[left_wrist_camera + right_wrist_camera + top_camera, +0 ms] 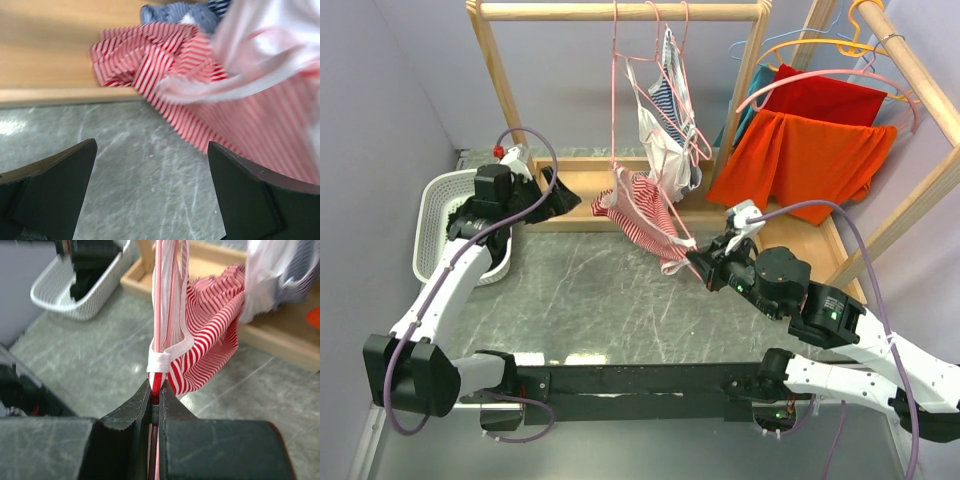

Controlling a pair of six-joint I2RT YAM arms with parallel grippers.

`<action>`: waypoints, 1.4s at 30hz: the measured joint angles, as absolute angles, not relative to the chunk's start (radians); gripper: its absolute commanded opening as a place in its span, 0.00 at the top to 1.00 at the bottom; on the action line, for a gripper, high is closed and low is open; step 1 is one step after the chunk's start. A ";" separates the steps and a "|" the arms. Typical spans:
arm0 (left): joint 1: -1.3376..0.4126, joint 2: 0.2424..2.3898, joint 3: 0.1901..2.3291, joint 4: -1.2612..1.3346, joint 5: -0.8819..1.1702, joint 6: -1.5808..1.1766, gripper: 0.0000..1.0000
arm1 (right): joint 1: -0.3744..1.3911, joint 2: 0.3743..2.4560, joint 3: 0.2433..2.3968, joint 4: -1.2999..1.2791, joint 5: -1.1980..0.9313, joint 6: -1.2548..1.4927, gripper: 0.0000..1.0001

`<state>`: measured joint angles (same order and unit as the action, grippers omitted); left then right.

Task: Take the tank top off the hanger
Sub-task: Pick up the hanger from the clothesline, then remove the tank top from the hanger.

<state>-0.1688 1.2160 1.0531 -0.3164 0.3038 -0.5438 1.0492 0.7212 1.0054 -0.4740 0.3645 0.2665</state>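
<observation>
White mesh basket [432, 225] left on grey marble desk [600, 300]; red-striped tank top [640, 205] on pink wire hanger [615, 100] centre, under wooden rack [570, 12].

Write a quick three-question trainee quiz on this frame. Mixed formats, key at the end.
1. True or false: the left gripper is shut on the red-striped tank top.
2. The right gripper is clamped on: A) the pink hanger; B) the wooden rail; C) an orange garment.
3. Fill in: the white basket sits on the robot's ___ side of the table.

Key: 1 false, its jaws stand open and hold nothing; 2 A; 3 left.
</observation>
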 measured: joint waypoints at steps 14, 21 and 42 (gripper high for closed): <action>-0.186 1.145 1.059 -0.273 0.397 -0.593 0.00 | 1.117 0.759 1.036 -0.581 0.220 0.272 1.00; -0.203 1.105 1.051 -0.259 0.412 -0.617 0.00 | 1.130 0.839 1.083 -0.553 0.185 0.249 1.00; -0.221 1.000 0.957 -0.221 0.336 -0.640 0.01 | 1.137 0.886 1.102 -0.445 0.341 0.207 1.00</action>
